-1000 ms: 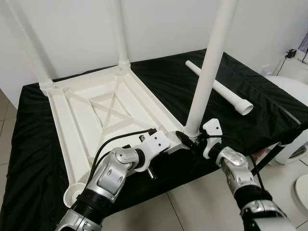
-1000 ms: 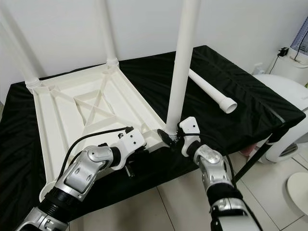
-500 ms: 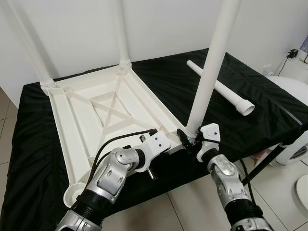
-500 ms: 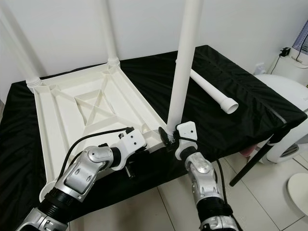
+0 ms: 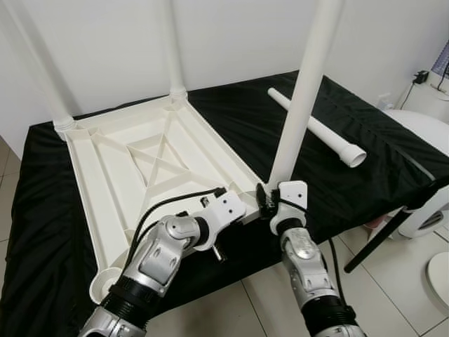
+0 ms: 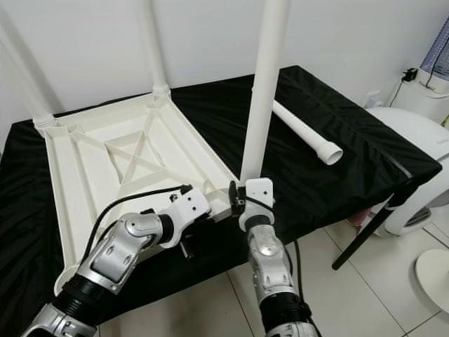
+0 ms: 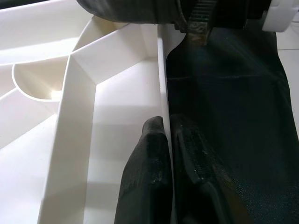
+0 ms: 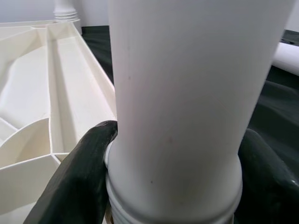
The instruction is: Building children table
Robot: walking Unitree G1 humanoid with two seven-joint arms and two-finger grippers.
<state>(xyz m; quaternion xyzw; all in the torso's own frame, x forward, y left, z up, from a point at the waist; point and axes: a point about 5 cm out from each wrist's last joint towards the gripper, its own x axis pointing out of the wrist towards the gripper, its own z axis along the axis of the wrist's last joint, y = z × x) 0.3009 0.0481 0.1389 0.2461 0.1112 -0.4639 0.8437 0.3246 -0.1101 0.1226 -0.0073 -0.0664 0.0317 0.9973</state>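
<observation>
Head views: the tabletop (image 5: pixel 140 175) lies upside down on the black-covered bench (image 5: pixel 351 189), two legs standing at its far corners. The third leg (image 5: pixel 302 98) stands in the near right corner, and a spare leg (image 5: pixel 316 128) waits by the bench's right edge.

Left wrist: the left gripper (image 7: pixel 167 135) pinches the tabletop's rim.

Right wrist: the right gripper (image 8: pixel 173 172) clamps the third leg's base, probably screwing it in. One leg to go.

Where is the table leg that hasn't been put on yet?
The loose leg lies flat on the black cloth, on the robot's right, beyond the upright leg.
</observation>
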